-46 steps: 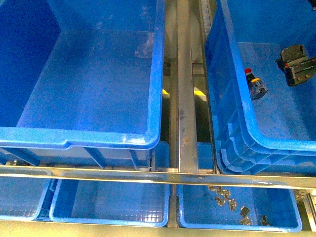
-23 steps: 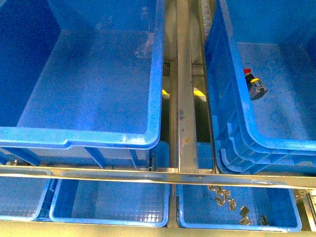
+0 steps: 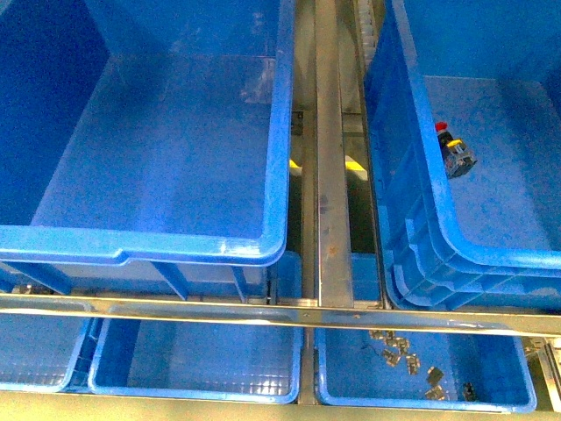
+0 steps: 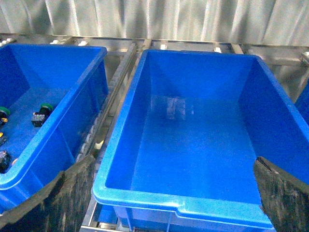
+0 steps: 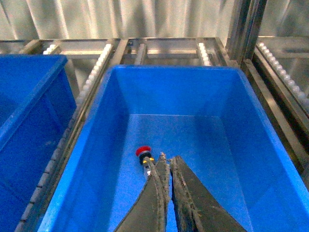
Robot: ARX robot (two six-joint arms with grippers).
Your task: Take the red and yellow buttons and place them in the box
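A red button (image 3: 453, 150) with a round red cap on a black and grey body lies on its side on the floor of the box (image 3: 419, 254), the deep blue bin with a doubled rim at the right. Neither gripper shows in the front view. In the right wrist view my right gripper (image 5: 167, 158) is shut and empty above the box (image 5: 91, 159), its tips just beside the red button (image 5: 144, 153). In the left wrist view my left gripper (image 4: 174, 162) is open and empty above an empty large blue bin (image 4: 120, 145). No yellow button is clearly visible.
The empty large blue bin (image 3: 272, 132) fills the left of the front view, with a metal rail (image 3: 329, 158) between it and the box. Shallow blue trays (image 3: 202, 364) lie below; one (image 3: 517, 386) holds metal clips (image 3: 399, 351). Another bin (image 4: 72, 116) holds green-capped switches (image 4: 46, 108).
One second ago my right gripper showed at the upper right of the front view, inside the box. It has since left that view. The red button has stayed put.
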